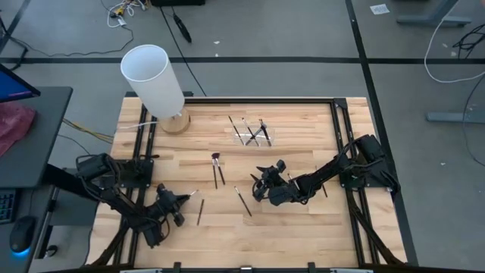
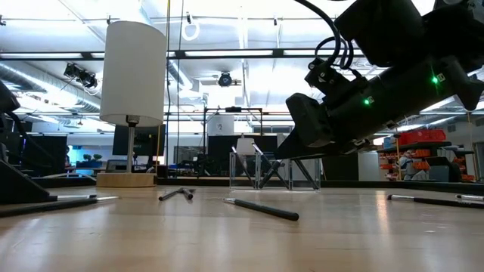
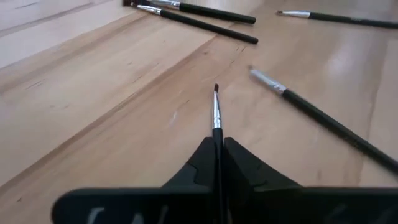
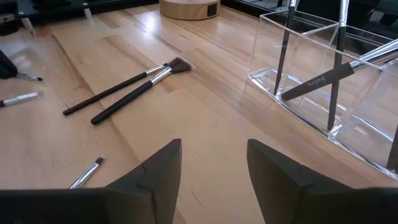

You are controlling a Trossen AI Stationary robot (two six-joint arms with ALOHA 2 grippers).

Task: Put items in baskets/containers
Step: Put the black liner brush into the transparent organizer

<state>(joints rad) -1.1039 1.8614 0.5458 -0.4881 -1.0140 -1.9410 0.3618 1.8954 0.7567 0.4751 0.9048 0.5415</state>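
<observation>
**Left wrist view: fine liner brush pinched, remaining brushes loose on the table**

Left wrist view shows the left gripper (image 3: 217, 152) closed on a fine-tipped brush (image 3: 216, 115), the handle clamped between the two dark fingers with the silver ferrule and small dark tip projecting forward, just above the wooden table (image 3: 93, 93). A second silver-ferruled brush (image 3: 323, 118) lies just beside it, apart from the fingers.

In the high view, the left gripper (image 1: 168, 203) sits near the table's front left. The right gripper (image 1: 261, 186) hovers mid-table with fingers spread and nothing between them. The clear plastic holder (image 1: 254, 134) stands toward the back, already containing several brushes leaning against its walls. A pair of longer brushes (image 1: 217, 168), one with a reddish-brown fluffy head, lies between the holder and the grippers.

Handling assessment: the brushes appear very light, stiff and slender; the lacquered handles are probably slick and prone to roll or pivot in a two-finger pinch. The handle mid-section is the soundest place to grip, well clear of the soft bristles. The held brush seems gripped near the ferrule, though the fingers hide the exact contact point. The holder looks light and could shift if knocked.
</observation>
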